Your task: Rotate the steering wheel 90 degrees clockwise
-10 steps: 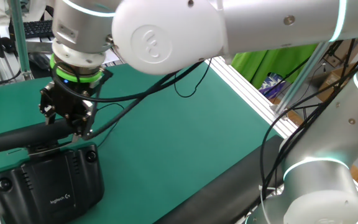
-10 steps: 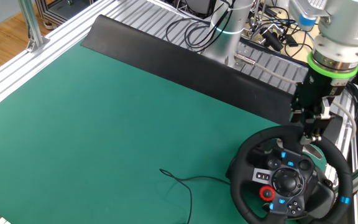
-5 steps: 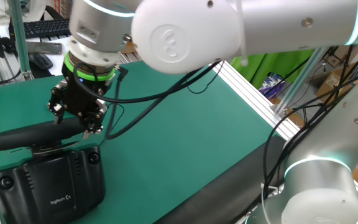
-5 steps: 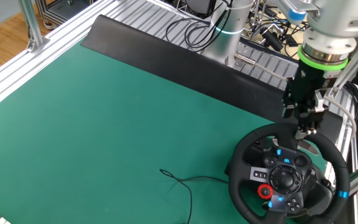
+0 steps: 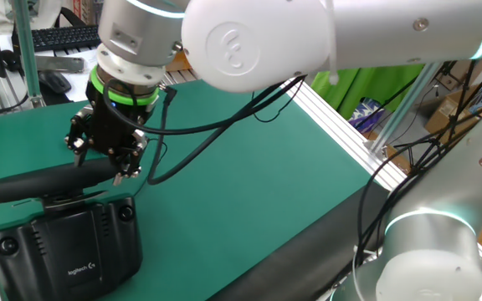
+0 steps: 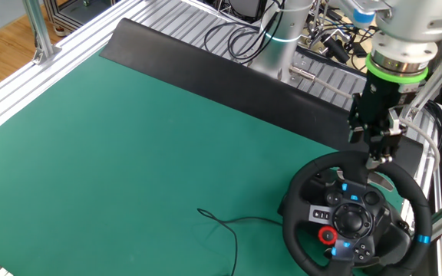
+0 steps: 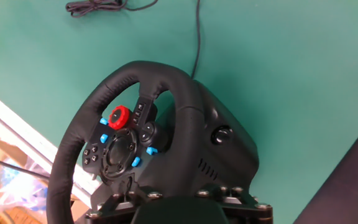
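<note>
Apparently turn done: steering wheel [image 6: 355, 220] at the green counter [image 6: 129, 138] edge, blue stripe low at the side; end effector [image 6: 376, 156] just above the rim, fingers parted, holding nothing; only retreat left

Green table mat [image 6: 129, 146]: steering wheel [image 6: 355, 218], black cable [image 6: 225, 226].

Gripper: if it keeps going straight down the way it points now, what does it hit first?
Most likely the steering wheel: the gripper points almost straight down just above the rim's top, base side. In one fixed view its fingers hang at the rim. Depth is unclear; whether they already touch, I can't tell.
</note>
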You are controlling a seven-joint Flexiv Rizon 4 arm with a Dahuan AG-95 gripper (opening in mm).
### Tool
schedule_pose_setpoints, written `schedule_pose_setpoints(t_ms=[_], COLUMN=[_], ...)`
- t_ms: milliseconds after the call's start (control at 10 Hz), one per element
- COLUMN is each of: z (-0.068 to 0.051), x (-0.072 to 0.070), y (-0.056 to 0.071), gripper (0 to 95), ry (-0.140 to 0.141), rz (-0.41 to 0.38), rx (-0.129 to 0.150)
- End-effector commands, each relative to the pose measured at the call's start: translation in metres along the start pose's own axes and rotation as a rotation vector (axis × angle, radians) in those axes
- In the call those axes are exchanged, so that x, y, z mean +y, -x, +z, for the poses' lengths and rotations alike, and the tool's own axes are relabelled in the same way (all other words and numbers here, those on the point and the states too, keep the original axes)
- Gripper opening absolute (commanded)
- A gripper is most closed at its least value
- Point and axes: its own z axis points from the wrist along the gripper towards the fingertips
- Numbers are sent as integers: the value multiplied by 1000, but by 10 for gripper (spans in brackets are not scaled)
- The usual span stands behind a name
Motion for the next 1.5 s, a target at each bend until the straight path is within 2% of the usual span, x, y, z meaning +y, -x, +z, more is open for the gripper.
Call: schedule_pose_setpoints(t_ms=[100, 500, 700, 1100, 1300, 1400, 1500], z=[-6, -8, -8, -8, -8, -8, -8], x=[0, 0, 0, 0, 0, 0, 0], y=[-2, -3, -3, -3, -3, -3, -3], gripper=[570, 570, 570, 570, 570, 380, 380], ry=[-12, -40, -73, -78, -77, -75, -76], rz=[-19, -74, -192, -289, -308, -310, -310], rx=[25, 54, 31, 36, 38, 40, 39])
